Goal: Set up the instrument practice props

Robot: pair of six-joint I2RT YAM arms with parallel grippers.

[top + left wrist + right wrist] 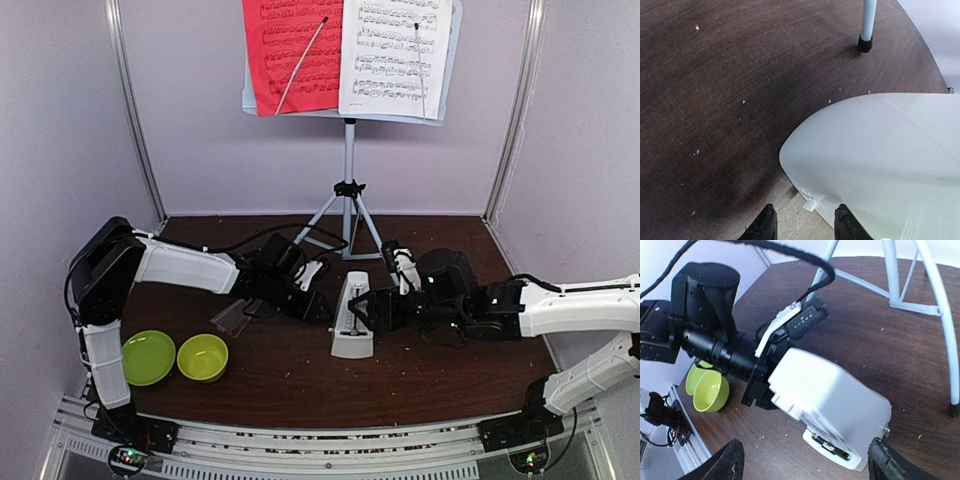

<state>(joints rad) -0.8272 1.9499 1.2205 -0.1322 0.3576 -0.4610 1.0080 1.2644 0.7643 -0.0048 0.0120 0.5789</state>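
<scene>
The grey-white music stand (348, 190) is upright at the back, with the red sheet (290, 55) and the white sheet (395, 55) on its desk. The whitish metronome (352, 315) sits mid-table between both grippers. My right gripper (807, 456) is open wide. The metronome (835, 400) lies just ahead between its fingers, and neither finger touches it. My left gripper (315, 298) is against the metronome's left side. In the left wrist view its jaws (805, 227) stand partly apart and a pale rounded body (880, 160), apparently the metronome, lies ahead of them and to the right. Whether they grip it is unclear.
Two lime-green bowls (148, 357) (203, 357) sit at the front left. A clear plastic piece (232, 316) is beside the left wrist. The stand's tripod legs (892, 275) spread behind the metronome, and one foot (865, 44) is close ahead of the left gripper.
</scene>
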